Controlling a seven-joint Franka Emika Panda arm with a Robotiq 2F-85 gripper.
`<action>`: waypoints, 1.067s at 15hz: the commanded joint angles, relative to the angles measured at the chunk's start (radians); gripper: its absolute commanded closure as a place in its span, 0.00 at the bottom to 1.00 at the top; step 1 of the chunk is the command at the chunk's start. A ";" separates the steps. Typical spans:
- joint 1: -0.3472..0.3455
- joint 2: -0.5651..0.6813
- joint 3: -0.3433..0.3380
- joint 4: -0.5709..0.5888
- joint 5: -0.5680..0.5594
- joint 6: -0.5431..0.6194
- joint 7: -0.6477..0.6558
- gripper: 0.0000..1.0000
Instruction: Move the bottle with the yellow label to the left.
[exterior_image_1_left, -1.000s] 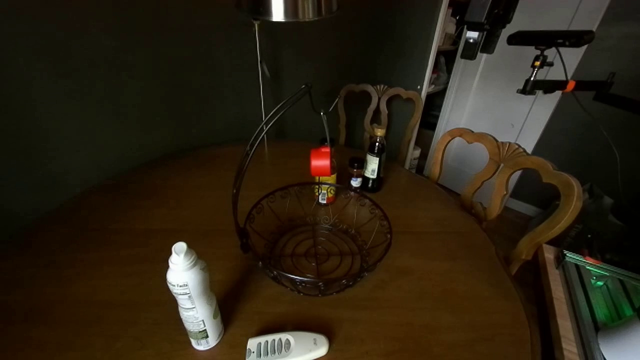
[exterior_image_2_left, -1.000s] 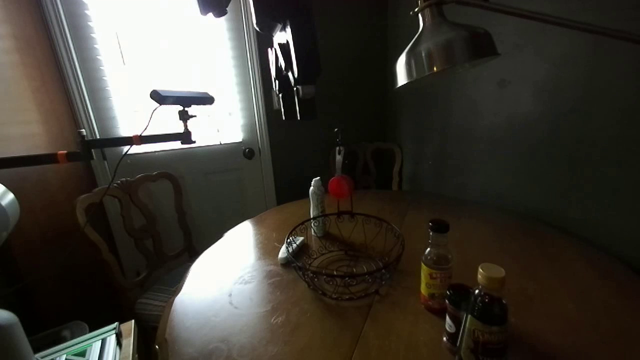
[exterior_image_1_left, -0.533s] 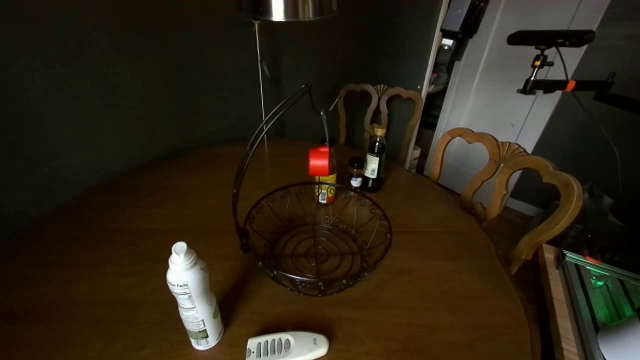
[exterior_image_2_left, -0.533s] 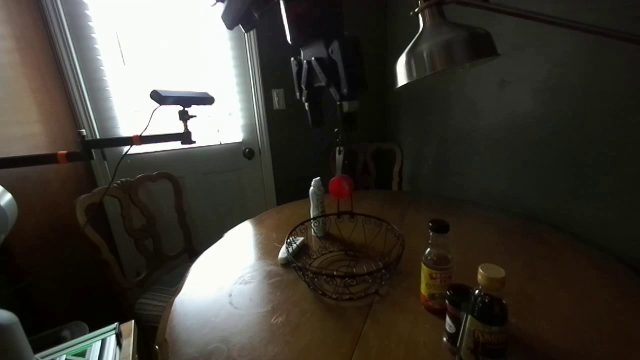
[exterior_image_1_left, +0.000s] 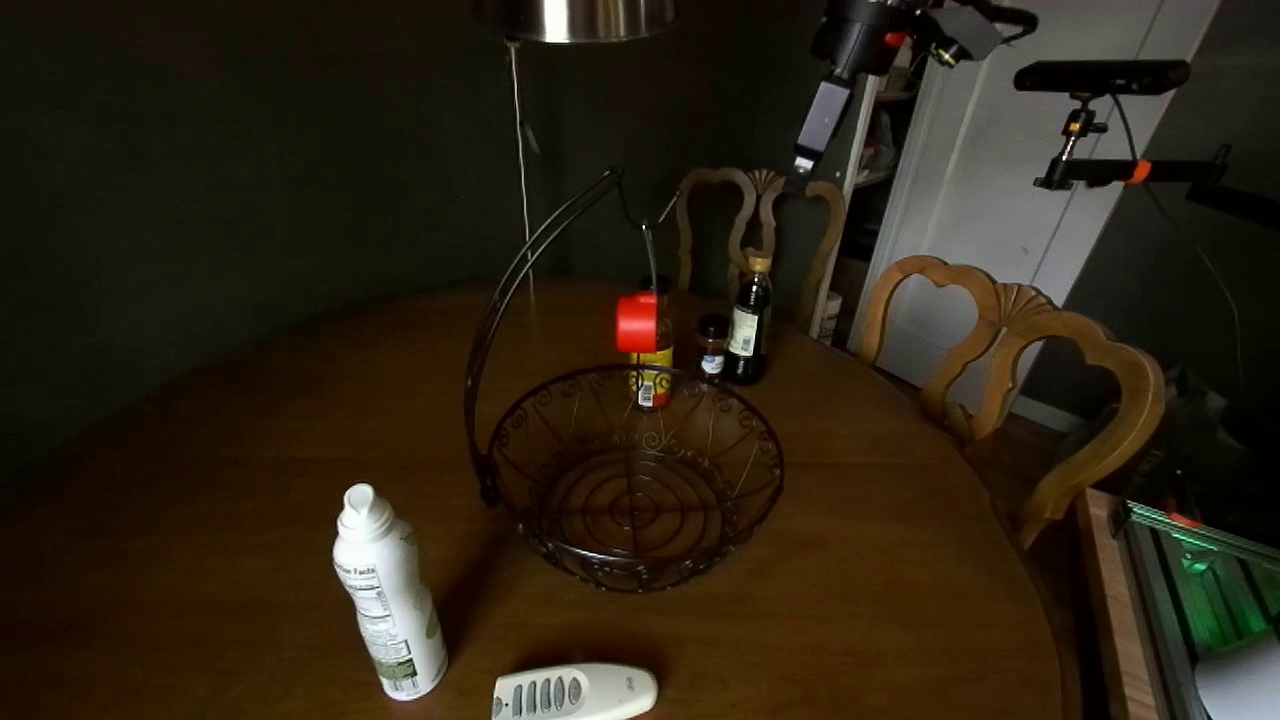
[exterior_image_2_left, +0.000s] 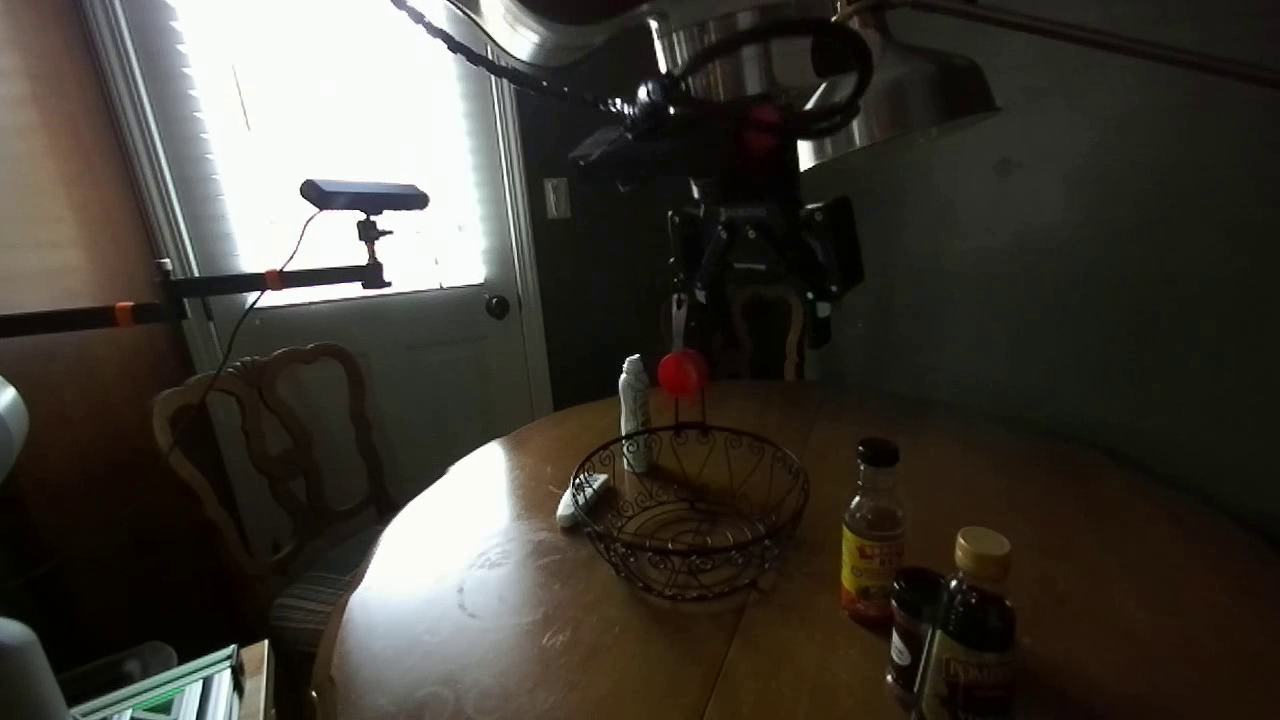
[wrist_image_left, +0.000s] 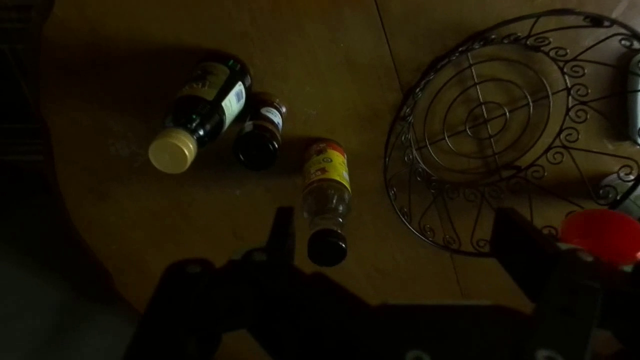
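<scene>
In an exterior view we see a black two-finger pincer (exterior_image_2_left: 757, 325) hanging in the air, its tips pointing down and its fingers spread wide. A clear glass bottle with a wide yellow label (exterior_image_2_left: 872, 565) and a black cap stands upright on a brown wooden table (exterior_image_2_left: 1100, 560), lower than the pincer and to the right of it in this view. Near this bottle, farther from the pincer, we notice a small dark jar (exterior_image_2_left: 912, 630) and a tall dark bottle with a pale yellow cap (exterior_image_2_left: 968, 640). A round basket of dark metal wire (exterior_image_2_left: 690, 550) is lower than the pincer, slightly to its left.

In an exterior view we look at the pincer from its side; the fingers overlap, so from here we cannot tell their opening. Lower than the pincer and to its left, a red round plastic utensil (exterior_image_1_left: 635, 323) hangs from the hook of the basket and hides a part of the yellow-labelled bottle from us. Farther from the pincer, on the same side, a white plastic bottle (exterior_image_1_left: 390, 600) stands and a white remote control (exterior_image_1_left: 600, 690) lies.

In the wrist view the two fingers are well apart, and we see the yellow-labelled bottle showing between them, touching neither.
</scene>
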 joint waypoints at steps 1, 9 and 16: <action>0.021 0.108 -0.006 0.031 0.072 0.099 -0.086 0.00; -0.006 0.314 0.033 0.099 0.179 0.277 -0.185 0.00; -0.055 0.477 0.111 0.195 0.204 0.406 -0.168 0.00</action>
